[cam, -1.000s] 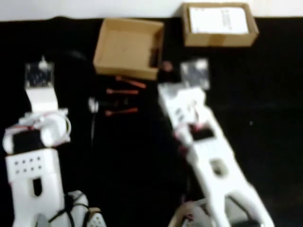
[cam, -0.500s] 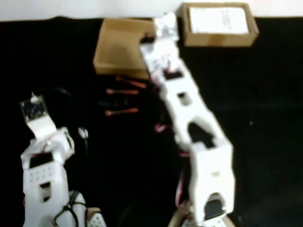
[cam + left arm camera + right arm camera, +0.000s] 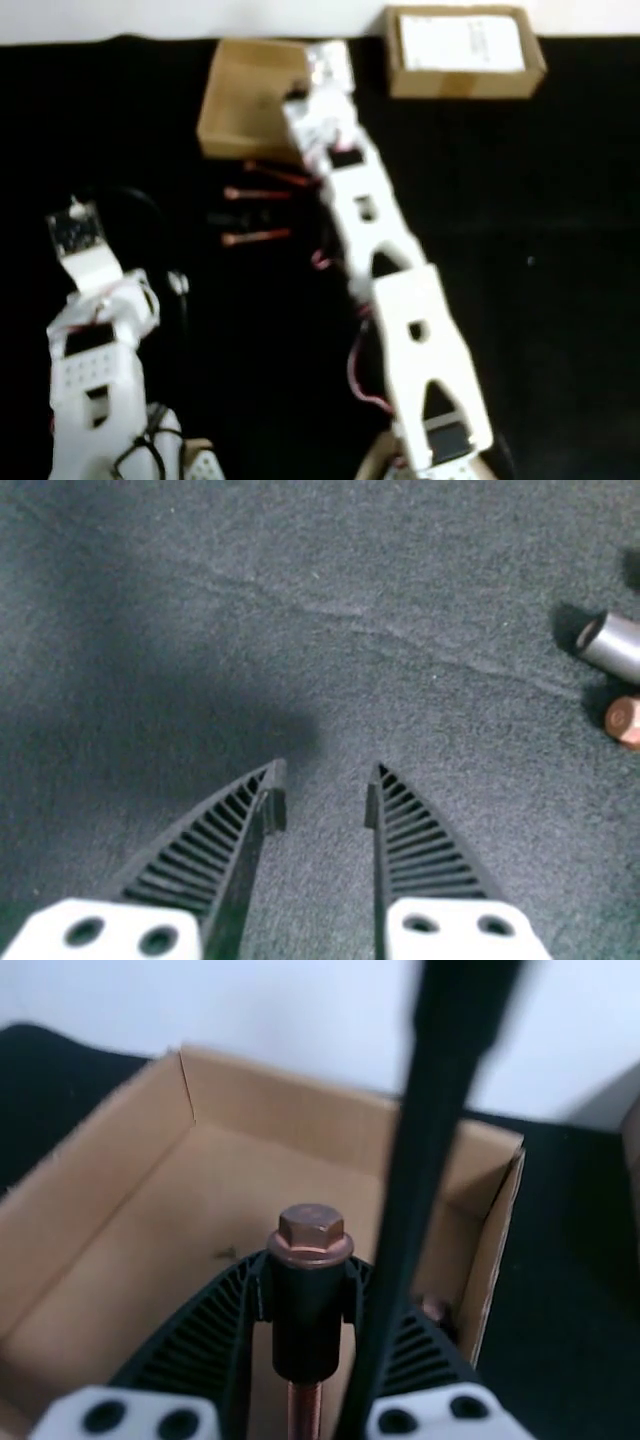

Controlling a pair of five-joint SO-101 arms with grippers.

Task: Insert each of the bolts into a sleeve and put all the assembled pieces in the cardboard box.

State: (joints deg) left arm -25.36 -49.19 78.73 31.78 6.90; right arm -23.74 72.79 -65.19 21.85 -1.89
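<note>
Three loose bolts (image 3: 258,194) are seen on the black table (image 3: 560,250) just beside the cardboard box (image 3: 235,110), while one bolt (image 3: 311,1232), already seated in its black sleeve (image 3: 306,1325), is clamped by the right gripper (image 3: 305,1295) over the box. Were it let go from up here, the piece could be bounced over the rim, or the bolt shaken out of its sleeve. A black cable (image 3: 440,1110) hung close by the jaws could be snagged. Ample bare floor is offered inside the box. The left gripper (image 3: 322,795) is held spread and empty over the table, with a grey sleeve (image 3: 612,645) near.

Right hand (image 3: 307,1275) tight — left hand (image 3: 327,780) agape
</note>
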